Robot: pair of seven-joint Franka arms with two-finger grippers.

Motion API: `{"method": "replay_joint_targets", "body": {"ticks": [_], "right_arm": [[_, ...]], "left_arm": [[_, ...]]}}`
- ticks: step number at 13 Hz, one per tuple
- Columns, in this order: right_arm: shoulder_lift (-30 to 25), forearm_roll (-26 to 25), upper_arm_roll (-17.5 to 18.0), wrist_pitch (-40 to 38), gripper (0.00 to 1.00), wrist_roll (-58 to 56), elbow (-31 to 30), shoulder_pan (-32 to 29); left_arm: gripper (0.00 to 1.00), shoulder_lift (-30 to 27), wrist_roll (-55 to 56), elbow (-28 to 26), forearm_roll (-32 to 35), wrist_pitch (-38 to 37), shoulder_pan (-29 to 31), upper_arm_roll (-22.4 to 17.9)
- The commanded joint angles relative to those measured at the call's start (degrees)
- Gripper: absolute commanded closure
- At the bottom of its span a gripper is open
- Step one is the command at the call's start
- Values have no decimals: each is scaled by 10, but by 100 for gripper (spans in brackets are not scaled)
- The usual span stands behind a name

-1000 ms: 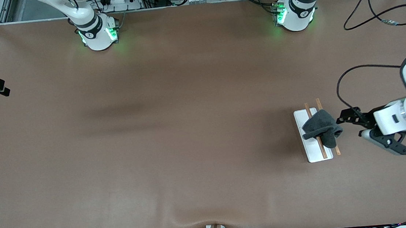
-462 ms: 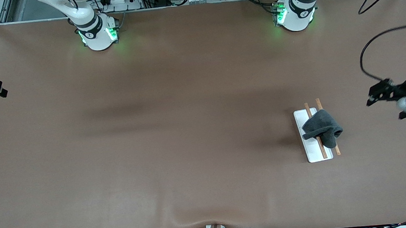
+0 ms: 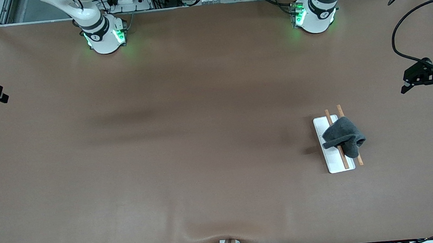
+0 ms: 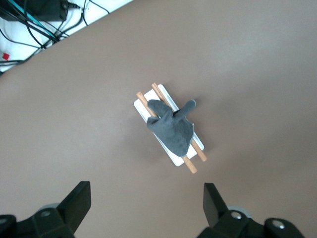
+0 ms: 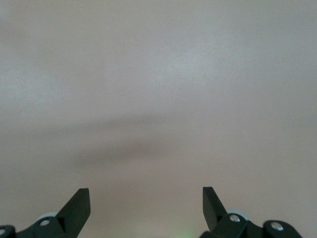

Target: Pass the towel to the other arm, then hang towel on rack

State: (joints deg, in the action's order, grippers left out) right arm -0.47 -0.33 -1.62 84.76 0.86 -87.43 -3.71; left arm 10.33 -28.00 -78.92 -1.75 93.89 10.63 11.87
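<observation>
Since one second ago the left arm has pulled away from the rack, and its left gripper [image 3: 425,91] now hangs over the table's edge at the left arm's end, well apart from the towel. Nothing else has changed place.

Going from big to small: the brown table [image 3: 186,139] is almost bare. The right arm waits; its base and gripper fingers show in the front view, and the right gripper [image 5: 146,208] looks down on plain table, with its jaws spread wide and nothing between them. The left gripper's jaws are also spread wide and empty, as the left wrist view shows.

The rack [image 3: 335,162] stands toward the left arm's end of the table, nearer to the front camera than that arm's base. The towel [image 3: 343,137] is draped across both wooden rods [image 3: 343,159], bunched a little, with one corner hanging over the outer rod.

I judge that the hanging is finished and the step in hand is the retreat. To do it well, the left arm should rise and move away smoothly, keeping its cable and fingers clear of the rods, so that the light rack is not pushed and the towel does not slide off.
</observation>
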Motion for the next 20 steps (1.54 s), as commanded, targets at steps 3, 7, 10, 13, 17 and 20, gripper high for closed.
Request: {"method": "replay_joint_targets", "body": {"ticks": [3, 7, 10, 13, 17, 20], "right_arm": [[-4, -4, 0, -6, 0, 17, 7, 4], [-4, -6, 0, -6, 0, 15, 8, 7], [-3, -1, 0, -7, 0, 14, 4, 11], [-1, 2, 1, -39, 0, 17, 4, 19], [-1, 1, 1, -40, 0, 17, 5, 26], [-1, 2, 1, -36, 0, 17, 5, 26]], "left_arm": [[0, -23, 89, -7, 12, -7, 12, 3], [0, -46, 156, -12, 13, -26, 9, 0], [0, -54, 223, -16, 11, -52, -22, -32], [0, -93, 304, -56, 13, -56, -60, -42], [0, -166, 313, -155, 12, -37, -68, -50], [0, -182, 350, -173, 16, -37, -78, -52]]}}
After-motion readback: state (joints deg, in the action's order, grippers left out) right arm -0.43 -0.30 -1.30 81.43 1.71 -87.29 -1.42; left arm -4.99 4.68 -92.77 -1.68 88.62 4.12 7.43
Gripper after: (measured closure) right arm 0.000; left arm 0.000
